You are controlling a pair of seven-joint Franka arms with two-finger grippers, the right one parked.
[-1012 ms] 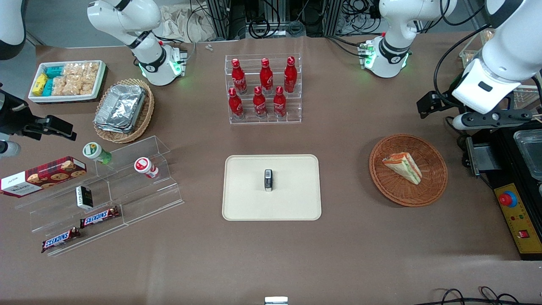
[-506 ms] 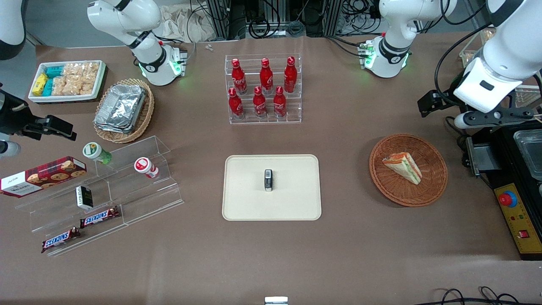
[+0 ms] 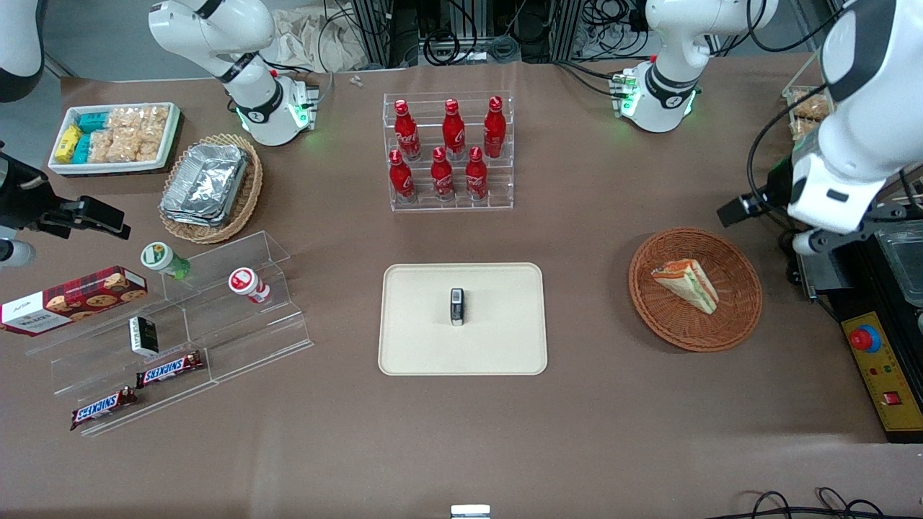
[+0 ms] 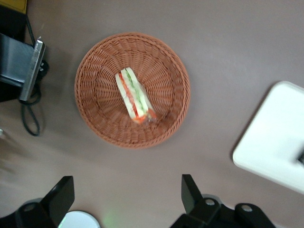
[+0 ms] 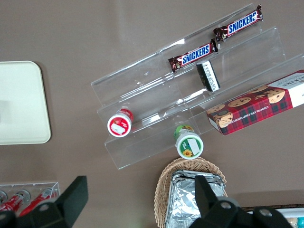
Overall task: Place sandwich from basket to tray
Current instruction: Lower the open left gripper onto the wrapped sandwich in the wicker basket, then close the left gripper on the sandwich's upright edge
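Note:
The sandwich (image 3: pixel 687 285), a wrapped triangular wedge with red, orange and green filling, lies in the round reddish-brown wicker basket (image 3: pixel 649 303). The left wrist view shows the sandwich (image 4: pixel 133 94) in the basket (image 4: pixel 161 71) from above. The cream-beige tray (image 3: pixel 418 324) lies mid-table, and its corner shows in the left wrist view (image 4: pixel 280 137). My left gripper (image 3: pixel 818 234) hangs high above the table, beside the basket toward the working arm's end. In the left wrist view the gripper (image 4: pixel 126 194) is open and empty, well apart from the sandwich.
A small black object (image 3: pixel 456 306) stands on the tray's middle. A black control box with a red button (image 3: pixel 865 339) sits beside the basket. A rack of red bottles (image 3: pixel 451 151) stands farther back. An acrylic shelf with snacks (image 3: pixel 173 317) lies toward the parked arm's end.
My left arm has swung nearer to the front camera and lower, closing in on the basket. The sandwich, basket and tray have not moved.

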